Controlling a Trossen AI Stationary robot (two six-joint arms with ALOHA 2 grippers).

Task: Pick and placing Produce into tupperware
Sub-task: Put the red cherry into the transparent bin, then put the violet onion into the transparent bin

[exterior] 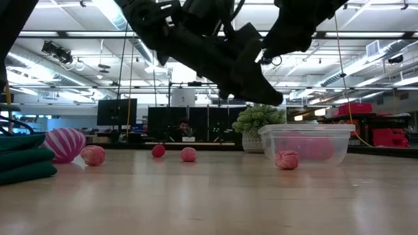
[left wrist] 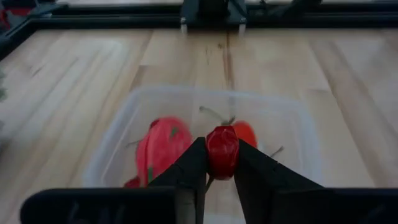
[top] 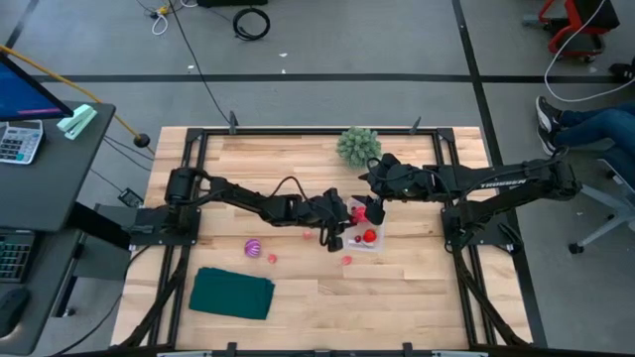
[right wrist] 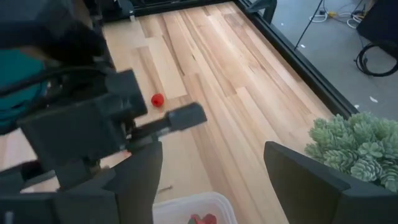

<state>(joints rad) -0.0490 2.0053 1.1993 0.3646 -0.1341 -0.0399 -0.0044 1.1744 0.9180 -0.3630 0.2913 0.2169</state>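
Nearest in the left wrist view, the left pincer (left wrist: 222, 165) is closed narrowly on a small red berry (left wrist: 222, 151), one piece of the produce, held between its two dark fingertips directly above the tupperware (left wrist: 121, 121); the clear tub already holds a larger red piece (left wrist: 163, 144) and an orange-red piece (left wrist: 246, 132) with thin stems. The step in hand looks like the drop into the tub; to do it well, the pincer should stay centred over the tub's open middle, come low enough that the berry cannot bounce out, then part its fingers gently and lift straight up without nudging the light tub's wall.

Seen from above, the tub sits near the middle of the bench (top: 417, 297), with the left pincer over it; the right pincer (top: 374, 178) hovers just beyond it with its fingers spread wide and holding nothing, close enough that the two arms should keep apart.

Farther along the bench, loose produce waits: a red berry (top: 347, 261) just beside the tub, a pink berry (top: 271, 258), and a purple-striped ball (top: 254, 247); a dark green cloth (top: 233, 294) lies at the near-left, and a green bushy plant (top: 357, 145) stands at the far edge.
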